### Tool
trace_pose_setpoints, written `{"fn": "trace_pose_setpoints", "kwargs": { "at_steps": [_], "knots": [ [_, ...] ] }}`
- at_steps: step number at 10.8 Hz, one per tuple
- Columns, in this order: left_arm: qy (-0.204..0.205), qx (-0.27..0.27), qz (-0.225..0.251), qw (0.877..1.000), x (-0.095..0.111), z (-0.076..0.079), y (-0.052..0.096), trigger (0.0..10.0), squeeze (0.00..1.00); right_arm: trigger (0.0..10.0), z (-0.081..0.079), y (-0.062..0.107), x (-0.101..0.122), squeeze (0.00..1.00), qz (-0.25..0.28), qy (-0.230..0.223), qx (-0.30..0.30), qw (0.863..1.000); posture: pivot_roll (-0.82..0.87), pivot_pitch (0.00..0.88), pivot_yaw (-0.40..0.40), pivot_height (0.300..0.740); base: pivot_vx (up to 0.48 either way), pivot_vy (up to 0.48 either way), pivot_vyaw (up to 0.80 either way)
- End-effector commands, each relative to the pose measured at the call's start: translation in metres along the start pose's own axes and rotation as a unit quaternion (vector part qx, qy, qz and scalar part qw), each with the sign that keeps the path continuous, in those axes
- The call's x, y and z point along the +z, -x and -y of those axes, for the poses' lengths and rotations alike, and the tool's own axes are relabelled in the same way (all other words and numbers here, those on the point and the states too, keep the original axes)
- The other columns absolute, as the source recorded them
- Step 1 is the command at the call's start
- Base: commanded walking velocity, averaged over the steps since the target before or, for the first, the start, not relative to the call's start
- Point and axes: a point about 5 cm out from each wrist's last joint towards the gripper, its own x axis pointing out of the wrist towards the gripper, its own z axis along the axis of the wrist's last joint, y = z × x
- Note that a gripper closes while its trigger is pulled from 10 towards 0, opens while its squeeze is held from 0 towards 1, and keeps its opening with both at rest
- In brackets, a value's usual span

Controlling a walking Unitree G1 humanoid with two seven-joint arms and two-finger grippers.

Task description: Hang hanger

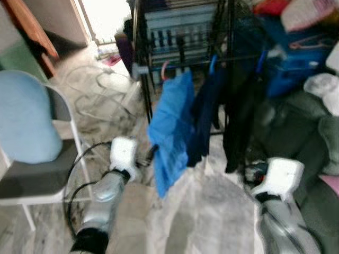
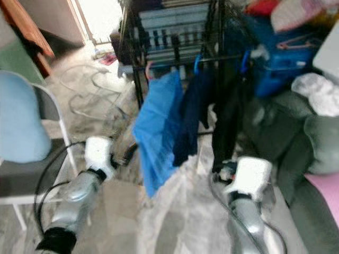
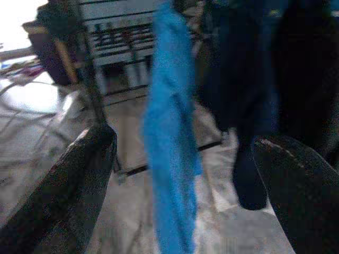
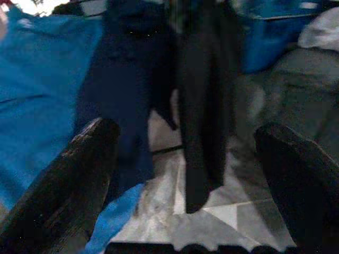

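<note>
While three garments are hanging side by side from the black rack (image 1: 139, 63), the bright blue shirt (image 1: 172, 132) is dangling on its pink hanger (image 1: 164, 70) at the rail's left end. Both grippers are hovering low before the clothes: the left gripper (image 3: 183, 174) is gaping wide with the blue shirt between its fingers (image 3: 69, 185), touching neither, and the right gripper (image 4: 185, 180) is spread wide before the black garment (image 4: 198, 106).
</note>
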Motion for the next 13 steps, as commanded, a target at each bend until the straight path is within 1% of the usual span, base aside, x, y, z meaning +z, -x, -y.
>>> {"fn": "trace_pose_setpoints", "kwargs": {
  "at_steps": [1,2,3,4,5,6,7,8,9,10,11,12,13],
  "knots": [
    [-0.003,0.003,0.000,1.000,0.000,0.002,-0.002,10.0,0.00,10.0,0.001,0.001,0.002,0.00,0.005,0.010,0.005,1.000,-0.24,0.053,0.105,0.740,0.000,0.000,0.00],
    [-0.009,0.032,0.002,0.999,-0.001,-0.001,-0.001,10.0,0.00,10.0,-0.003,0.001,0.000,0.00,0.003,0.010,0.021,1.000,-0.21,0.050,0.065,0.740,0.000,0.000,0.00],
    [-0.020,0.056,0.009,0.998,0.000,-0.005,0.002,10.0,0.00,10.0,-0.009,0.001,-0.001,0.00,-0.002,0.007,0.044,0.999,-0.18,0.052,0.051,0.740,0.000,0.000,0.00],
    [-0.020,0.106,0.002,0.994,-0.005,-0.018,0.011,10.0,0.00,10.0,-0.019,-0.002,-0.006,0.00,-0.008,0.019,0.088,0.996,-0.15,0.050,0.040,0.740,0.000,0.000,0.00],
    [-0.026,0.142,-0.004,0.990,-0.006,-0.033,0.018,10.0,0.00,10.0,-0.030,-0.008,-0.003,0.00,-0.003,0.019,0.122,0.992,-0.13,0.045,0.032,0.740,0.000,0.000,0.00],
    [-0.030,0.142,-0.003,0.989,-0.007,-0.034,0.019,10.0,0.00,10.0,-0.033,-0.010,-0.003,0.00,-0.002,0.018,0.128,0.992,-0.12,0.044,0.029,0.740,0.000,0.000,0.00],
    [-0.042,0.142,0.000,0.989,-0.007,-0.032,0.020,10.0,0.00,10.0,-0.038,-0.011,-0.004,0.00,-0.004,0.018,0.131,0.991,-0.12,0.054,0.018,0.740,0.000,0.000,0.00],
    [-0.043,0.137,-0.001,0.990,-0.007,-0.028,0.022,10.0,0.00,10.0,-0.041,-0.010,-0.002,0.00,0.000,0.030,0.127,0.991,-0.13,0.067,0.031,0.740,0.000,0.000,0.00],
    [-0.053,0.121,-0.001,0.991,-0.007,-0.028,0.025,10.0,0.00,10.0,-0.042,-0.009,-0.002,0.00,0.007,0.034,0.123,0.992,-0.12,0.076,0.035,0.740,0.000,0.000,0.00],
    [-0.054,0.130,-0.008,0.990,-0.010,-0.033,0.028,10.0,0.00,10.0,-0.038,-0.010,-0.010,0.00,-0.009,0.018,0.103,0.995,-0.08,0.066,0.018,0.740,0.000,0.000,0.00],
    [-0.068,0.137,-0.012,0.988,-0.012,-0.035,0.030,10.0,0.00,10.0,-0.042,-0.008,-0.022,0.00,-0.028,0.021,0.110,0.993,-0.07,0.054,0.010,0.740,0.000,0.000,0.00],
    [-0.049,0.149,-0.007,0.988,-0.005,-0.034,0.033,10.0,0.00,10.0,-0.048,-0.008,-0.014,0.00,-0.020,0.014,0.126,0.992,-0.06,0.078,-0.005,0.740,0.000,0.000,0.00],
    [-0.059,0.128,-0.014,0.990,-0.011,-0.027,0.031,10.0,0.00,10.0,-0.043,-0.011,-0.019,0.00,-0.032,0.017,0.116,0.993,-0.06,0.101,-0.003,0.740,0.000,0.000,0.00]
  ]
}}
